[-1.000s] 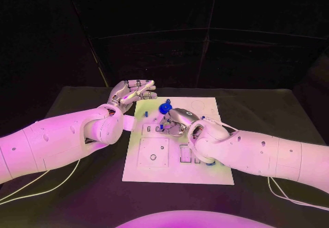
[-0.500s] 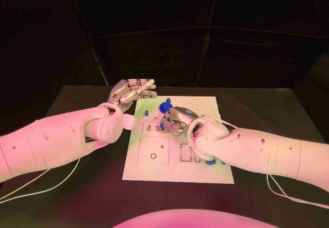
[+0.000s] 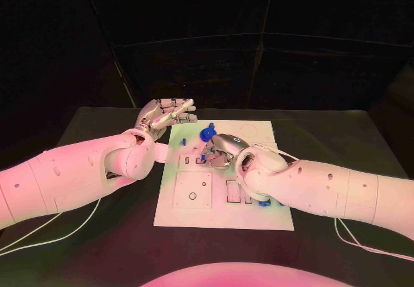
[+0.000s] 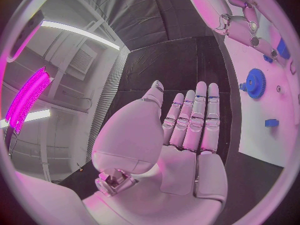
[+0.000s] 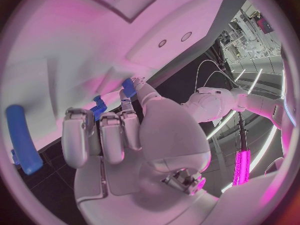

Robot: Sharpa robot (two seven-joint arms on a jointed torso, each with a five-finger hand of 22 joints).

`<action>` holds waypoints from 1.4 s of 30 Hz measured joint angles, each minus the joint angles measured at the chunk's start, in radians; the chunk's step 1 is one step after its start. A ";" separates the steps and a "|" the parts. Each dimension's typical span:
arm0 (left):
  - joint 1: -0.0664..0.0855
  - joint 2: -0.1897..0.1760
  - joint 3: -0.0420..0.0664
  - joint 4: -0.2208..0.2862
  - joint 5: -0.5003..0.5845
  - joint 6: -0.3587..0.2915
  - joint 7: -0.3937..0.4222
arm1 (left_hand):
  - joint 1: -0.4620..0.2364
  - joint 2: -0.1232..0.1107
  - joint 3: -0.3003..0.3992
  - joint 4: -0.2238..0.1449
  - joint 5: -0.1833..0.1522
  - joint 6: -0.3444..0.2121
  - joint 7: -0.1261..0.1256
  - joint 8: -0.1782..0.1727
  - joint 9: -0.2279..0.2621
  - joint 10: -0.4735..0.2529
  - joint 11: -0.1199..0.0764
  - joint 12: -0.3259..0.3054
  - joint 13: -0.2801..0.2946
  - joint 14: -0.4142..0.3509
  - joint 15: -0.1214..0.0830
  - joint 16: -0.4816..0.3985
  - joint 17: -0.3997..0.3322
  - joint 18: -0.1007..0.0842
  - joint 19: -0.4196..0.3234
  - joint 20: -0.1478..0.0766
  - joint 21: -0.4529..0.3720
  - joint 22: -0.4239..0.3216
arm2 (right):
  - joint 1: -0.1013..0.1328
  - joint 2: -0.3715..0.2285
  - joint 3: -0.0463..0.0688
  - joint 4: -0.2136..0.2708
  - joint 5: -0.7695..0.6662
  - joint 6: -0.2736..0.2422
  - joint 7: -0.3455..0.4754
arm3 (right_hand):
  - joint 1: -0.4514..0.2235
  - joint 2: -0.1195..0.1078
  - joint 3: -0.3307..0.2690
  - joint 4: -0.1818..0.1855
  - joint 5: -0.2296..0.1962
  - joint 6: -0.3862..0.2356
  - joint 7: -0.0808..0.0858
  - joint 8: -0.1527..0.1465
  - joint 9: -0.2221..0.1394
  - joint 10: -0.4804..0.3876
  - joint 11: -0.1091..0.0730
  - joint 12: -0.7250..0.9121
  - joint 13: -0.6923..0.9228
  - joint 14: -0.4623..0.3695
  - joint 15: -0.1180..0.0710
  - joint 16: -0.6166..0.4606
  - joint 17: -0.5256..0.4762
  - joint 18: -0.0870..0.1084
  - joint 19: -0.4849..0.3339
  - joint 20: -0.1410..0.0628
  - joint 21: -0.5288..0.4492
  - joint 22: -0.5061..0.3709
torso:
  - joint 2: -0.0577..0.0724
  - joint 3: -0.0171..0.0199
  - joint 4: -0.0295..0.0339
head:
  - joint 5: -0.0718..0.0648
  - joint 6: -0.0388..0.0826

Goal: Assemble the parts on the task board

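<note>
From above, the white task board (image 3: 222,179) lies mid-tabletop (image 3: 345,137); the right robot hand (image 3: 226,149) is curled over the small blue parts (image 3: 203,156) near the blue gear (image 3: 208,134), hiding them, while the left robot hand (image 3: 166,115) hovers off the board's far left corner. At the left wrist, that robot hand (image 4: 187,130) is flat, fingers straight and side by side, holding nothing, the gear (image 4: 254,80) beyond. At the right wrist, fingertips (image 5: 128,87) pinch a blue part (image 5: 127,86); no writing is readable.

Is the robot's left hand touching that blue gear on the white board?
Apart. In the left wrist view the left hand is open, dark table between it and the blue gear.
</note>
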 measured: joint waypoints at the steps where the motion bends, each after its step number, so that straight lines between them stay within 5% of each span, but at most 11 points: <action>1: 0.000 0.000 0.000 0.000 0.000 0.000 0.000 | 0.000 0.000 0.000 0.000 0.000 0.000 0.000 0.000 0.000 0.000 0.000 0.000 0.000 0.000 0.000 0.000 0.000 0.000 0.000 0.000 0.000 0.000 | 0.000 0.000 0.000 0.000 0.000 0.001 -0.001 | 0.000 0.000 0.001 -0.001 0.000 0.000 0.000 -0.003 0.000 -0.003 0.003 0.000 0.000 0.000 0.000 0.000 0.000 0.000 0.000 0.000 0.000 0.000 | 0.000 -0.0001 0.0000 | 0.000 0.000; 16: 0.000 0.000 0.000 0.000 0.000 0.000 0.000 | 0.000 0.000 0.000 0.000 0.000 0.000 0.000 -0.004 0.000 0.000 0.000 0.000 0.000 0.000 0.000 0.000 0.000 0.000 0.000 0.000 0.000 0.000 | 0.000 -0.001 0.000 0.000 -0.005 0.013 -0.015 | -0.034 -0.048 -0.009 0.003 -0.009 -0.012 0.003 -0.014 -0.005 -0.010 0.010 -0.008 0.000 0.000 0.007 0.000 0.000 0.000 0.000 0.000 0.000 0.000 | 0.000 -0.0002 0.0000 | -0.001 -0.003; 37: 0.000 0.000 0.000 -0.002 0.000 0.000 -0.002 | 0.000 0.000 0.000 0.000 0.000 0.000 0.000 -0.004 0.000 0.000 0.000 0.000 0.000 0.000 0.000 0.000 0.001 0.000 0.000 0.000 0.000 0.000 | 0.000 -0.002 -0.001 0.001 -0.012 0.012 -0.022 | -0.056 -0.070 -0.033 0.022 -0.016 -0.035 0.010 -0.026 -0.005 -0.015 0.014 -0.015 0.000 0.004 0.011 0.000 0.000 0.000 0.000 0.007 0.000 0.000 | 0.000 -0.0005 -0.0001 | -0.002 -0.005; 42: 0.000 0.000 0.000 -0.003 0.000 0.000 -0.002 | 0.000 0.000 0.000 0.000 0.000 0.000 0.000 -0.004 0.000 0.000 0.000 0.000 0.000 0.000 0.000 0.000 0.001 0.000 0.000 0.000 0.000 0.000 | -0.002 -0.001 -0.002 0.001 -0.012 0.007 -0.024 | -0.065 -0.079 -0.050 0.033 -0.039 -0.089 0.020 -0.054 -0.012 -0.046 0.027 -0.049 0.000 0.002 0.020 0.000 0.000 0.000 0.000 0.014 0.000 0.000 | 0.000 -0.0005 -0.0002 | -0.003 -0.005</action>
